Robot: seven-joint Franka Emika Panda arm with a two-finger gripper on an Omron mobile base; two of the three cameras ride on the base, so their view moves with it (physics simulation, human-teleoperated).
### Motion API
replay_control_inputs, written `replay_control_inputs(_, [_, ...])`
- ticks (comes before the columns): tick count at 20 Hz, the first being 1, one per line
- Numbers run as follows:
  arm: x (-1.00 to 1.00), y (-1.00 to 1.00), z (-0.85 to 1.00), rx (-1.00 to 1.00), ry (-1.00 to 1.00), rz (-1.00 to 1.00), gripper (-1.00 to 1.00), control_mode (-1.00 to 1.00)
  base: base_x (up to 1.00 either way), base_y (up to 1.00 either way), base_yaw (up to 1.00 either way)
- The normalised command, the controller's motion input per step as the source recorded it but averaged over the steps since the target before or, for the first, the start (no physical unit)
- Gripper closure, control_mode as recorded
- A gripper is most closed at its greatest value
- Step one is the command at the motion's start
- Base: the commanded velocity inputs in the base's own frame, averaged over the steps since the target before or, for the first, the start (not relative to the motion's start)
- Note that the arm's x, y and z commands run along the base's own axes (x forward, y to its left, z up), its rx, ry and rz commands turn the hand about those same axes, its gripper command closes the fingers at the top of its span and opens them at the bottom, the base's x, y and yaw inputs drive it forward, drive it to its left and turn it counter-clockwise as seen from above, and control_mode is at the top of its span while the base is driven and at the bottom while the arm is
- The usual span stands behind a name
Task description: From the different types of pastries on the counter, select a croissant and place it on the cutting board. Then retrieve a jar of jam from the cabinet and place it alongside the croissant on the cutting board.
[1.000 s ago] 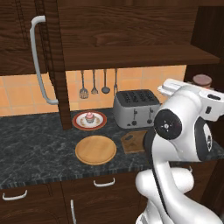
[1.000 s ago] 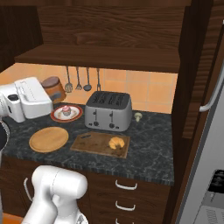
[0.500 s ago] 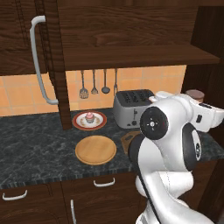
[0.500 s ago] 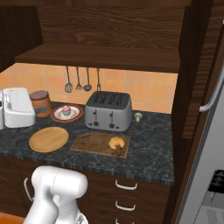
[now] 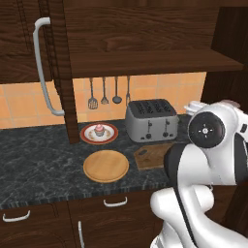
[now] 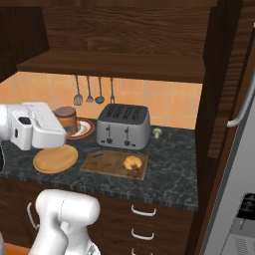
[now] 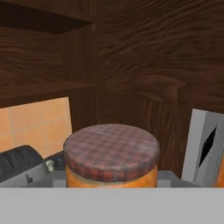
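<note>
My gripper (image 6: 60, 125) is shut on the jar of jam (image 6: 66, 118), an orange jar with a checked lid (image 7: 111, 151), and holds it in the air in front of the toaster. The croissant (image 6: 132, 162) lies on the right part of the dark cutting board (image 6: 102, 162), in front of the toaster. The board's corner (image 5: 147, 157) shows beside my arm. A pink-frosted cupcake (image 5: 99, 129) sits on a red-rimmed plate (image 5: 87, 134) on the black counter (image 6: 169, 169). The cabinet's shelf plank (image 6: 114, 67) runs above.
A silver toaster (image 6: 123, 125) stands behind the board. The round light-wood plate (image 5: 105, 165) lies left of the board. Utensils (image 5: 104, 92) hang on the tiled wall. A tall door with a curved grey handle (image 5: 43, 68) stands at the left, a mushroom (image 6: 157, 132) right of the toaster.
The hand has carried the jar down from near the shelf and to the right. The things on the counter have stayed put.
</note>
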Motion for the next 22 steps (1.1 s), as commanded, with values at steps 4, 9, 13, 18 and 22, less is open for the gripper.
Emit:
replay_control_inputs(4, [-0.45, 0.04, -1.00, -0.02, -0.12, 0.00, 1.00, -1.00, 0.00, 0.00, 0.00])
replay_control_inputs(9, [-0.26, -0.13, -0.97, 0.00, -0.05, 0.00, 1.00, -1.00, 0.00, 0.00, 0.00])
replay_control_inputs(13, [-0.05, -0.36, -1.00, 0.00, 0.05, 0.00, 1.00, -1.00, 0.00, 0.00, 0.00])
replay_control_inputs(18, [-0.12, -0.23, -0.85, 0.00, 0.07, 0.00, 1.00, -1.00, 0.00, 0.00, 0.00])
replay_control_inputs(22, [-0.18, 0.07, -0.32, -0.05, 0.00, 0.00, 1.00, -1.00, 0.00, 0.00, 0.00])
